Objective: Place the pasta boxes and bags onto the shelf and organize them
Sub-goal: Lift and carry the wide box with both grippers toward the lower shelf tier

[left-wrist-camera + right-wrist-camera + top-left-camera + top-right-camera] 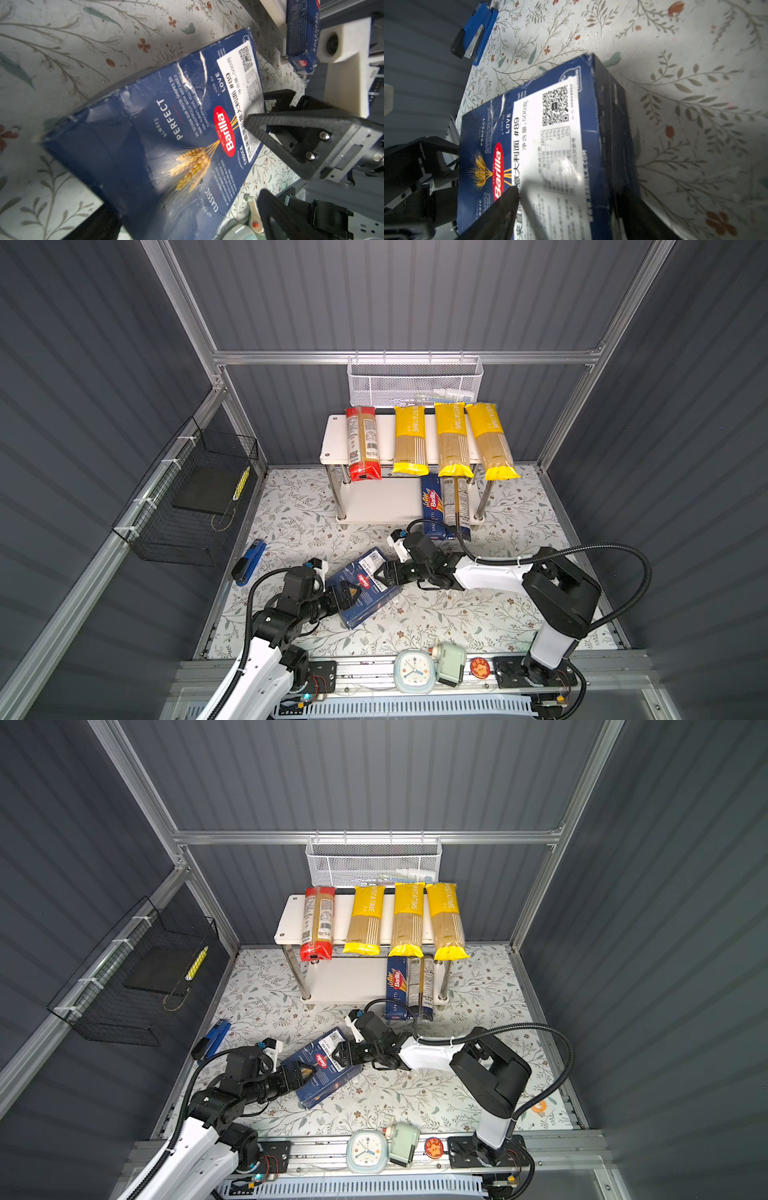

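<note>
The wide Barilla pasta box [370, 603] [145, 124] [529, 124] sits tilted at mid-table between both grippers. My left gripper [351, 597] [187, 216] straddles its near-left edge, jaws apart, with a gap beside one finger [276, 214]. My right gripper [382, 572] [571, 197] straddles the opposite, labelled edge, one fingertip [512, 193] on the white label. On the shelf [332, 439], the top board carries the red-ended bag [363, 443] and three yellow bags [453, 439]. The lower board holds the long Barilla box [432, 506] and the dark-ended bag [455, 502].
A white mesh basket [415, 381] hangs behind the shelf and a black wire basket [187, 497] on the left wall. A blue stapler [249, 562] lies at the table's left edge. A clock [413, 670] and a green device [451, 664] stand on the front rail.
</note>
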Action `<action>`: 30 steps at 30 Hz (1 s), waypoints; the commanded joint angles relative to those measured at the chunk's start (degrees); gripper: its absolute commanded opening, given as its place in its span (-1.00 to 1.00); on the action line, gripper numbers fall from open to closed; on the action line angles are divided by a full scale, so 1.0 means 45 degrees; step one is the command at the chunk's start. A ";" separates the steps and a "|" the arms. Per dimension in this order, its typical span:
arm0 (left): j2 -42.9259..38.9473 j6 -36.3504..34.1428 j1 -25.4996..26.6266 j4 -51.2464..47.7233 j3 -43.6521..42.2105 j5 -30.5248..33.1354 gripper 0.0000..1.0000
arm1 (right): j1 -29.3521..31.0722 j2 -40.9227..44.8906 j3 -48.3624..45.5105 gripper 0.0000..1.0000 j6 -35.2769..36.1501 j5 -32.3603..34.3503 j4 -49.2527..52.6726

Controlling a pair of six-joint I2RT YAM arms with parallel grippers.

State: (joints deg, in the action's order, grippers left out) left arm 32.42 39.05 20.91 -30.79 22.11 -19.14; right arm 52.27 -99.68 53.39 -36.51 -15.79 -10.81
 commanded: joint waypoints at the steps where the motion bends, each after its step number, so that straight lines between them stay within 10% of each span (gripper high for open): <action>1: -0.0305 -0.0725 0.0061 0.1678 0.0946 -0.1412 0.99 | 0.0629 0.0732 0.0412 0.54 -0.0321 -0.1476 -0.1348; 30: 0.0751 -0.1941 0.0061 0.3172 0.1955 -0.1679 0.99 | 0.0852 0.1933 0.1086 0.52 0.0691 -0.0905 -0.0736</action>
State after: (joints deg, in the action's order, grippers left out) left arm 35.92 31.83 20.51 -26.06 28.64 -18.90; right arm 52.95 -94.00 53.54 -35.66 -12.93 -4.80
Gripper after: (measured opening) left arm 0.993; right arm 0.761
